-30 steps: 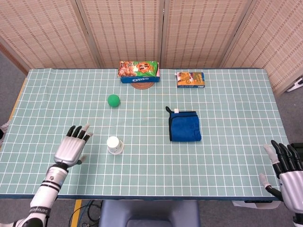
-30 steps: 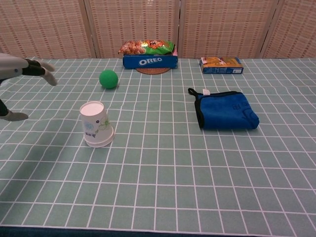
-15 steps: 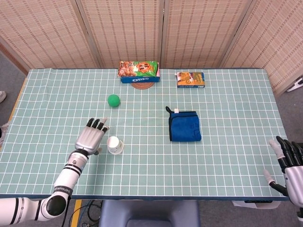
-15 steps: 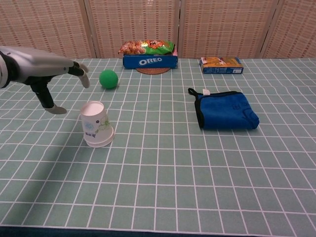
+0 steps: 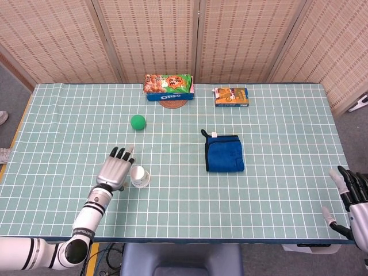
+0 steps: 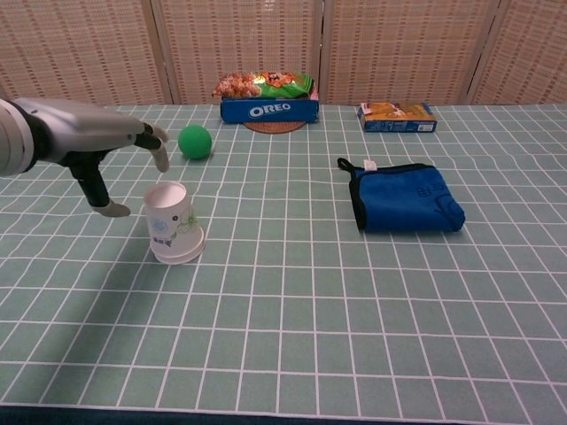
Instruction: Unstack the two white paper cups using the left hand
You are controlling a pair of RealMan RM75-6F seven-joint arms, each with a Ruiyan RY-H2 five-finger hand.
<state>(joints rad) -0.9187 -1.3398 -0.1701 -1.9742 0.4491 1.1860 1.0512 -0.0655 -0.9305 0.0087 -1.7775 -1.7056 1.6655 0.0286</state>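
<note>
The white paper cups (image 5: pixel 138 176) (image 6: pixel 173 223) stand nested, upside down, on the green gridded cloth left of centre. My left hand (image 5: pixel 115 168) (image 6: pixel 102 146) hovers right beside them on their left, fingers spread and empty, with the thumb low near the cups' side and the fingertips (image 6: pixel 160 157) above their top. No contact with the cups shows. My right hand (image 5: pixel 352 195) sits at the table's front right corner, fingers apart, holding nothing; the chest view does not show it.
A green ball (image 5: pixel 137 122) lies behind the cups. A folded blue cloth (image 5: pixel 225 154) is at the centre right. At the back stand an Oreo box with a snack bag (image 5: pixel 168 86) on a round coaster, and a small orange box (image 5: pixel 231 96).
My left hand has moved right and forward to the cups' side. My right hand has moved slightly to the right. The cups have not moved.
</note>
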